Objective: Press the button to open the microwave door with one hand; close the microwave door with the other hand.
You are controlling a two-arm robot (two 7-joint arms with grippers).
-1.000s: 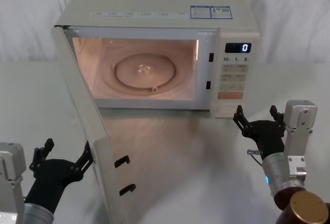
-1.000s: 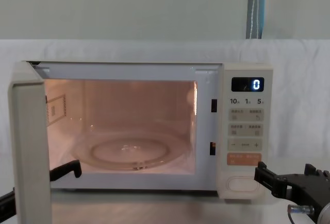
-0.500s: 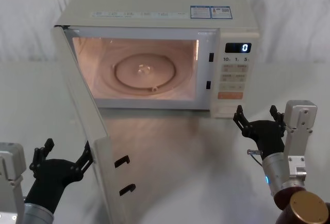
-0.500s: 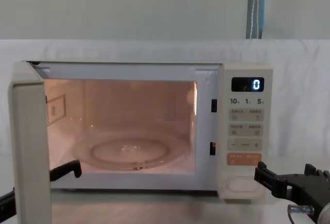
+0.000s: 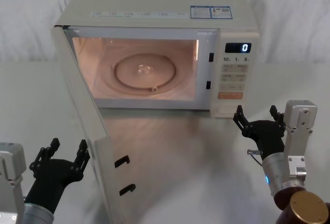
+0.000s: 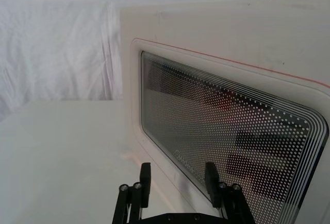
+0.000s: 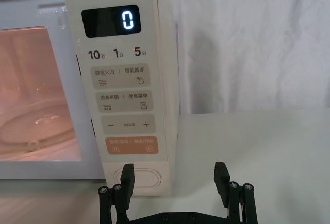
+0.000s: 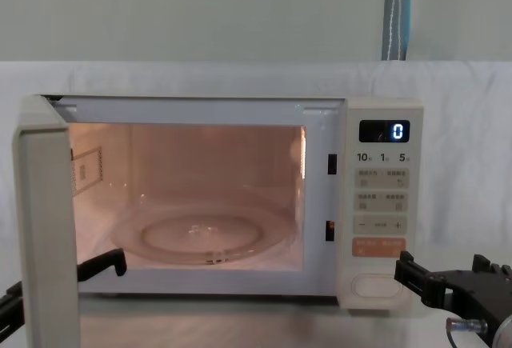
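Note:
The microwave door [image 5: 85,126] stands swung wide open to the left, its free edge toward me. Its dotted dark window [image 6: 232,131] faces my left gripper [image 5: 67,147], which is open and sits low on the door's outer side, near the free edge; the fingertips [image 6: 210,172] are close to the window frame. The cream pill-shaped button [image 7: 141,176] sits at the bottom of the control panel [image 5: 234,77]. My right gripper [image 5: 256,113] is open, hanging just in front of and slightly right of the button [image 8: 372,286], apart from it.
The lit cavity holds a glass turntable [image 5: 145,73]. The display [image 7: 111,20] reads 0, and an orange key [image 7: 131,145] sits above the button. Two black latch hooks [image 5: 122,161] stick out of the door's inner edge. White cloth hangs behind the table [image 5: 196,147].
The left gripper's fingers have drawn a little closer together, the one by the door's edge moving away from it. The door and the right arm have not moved.

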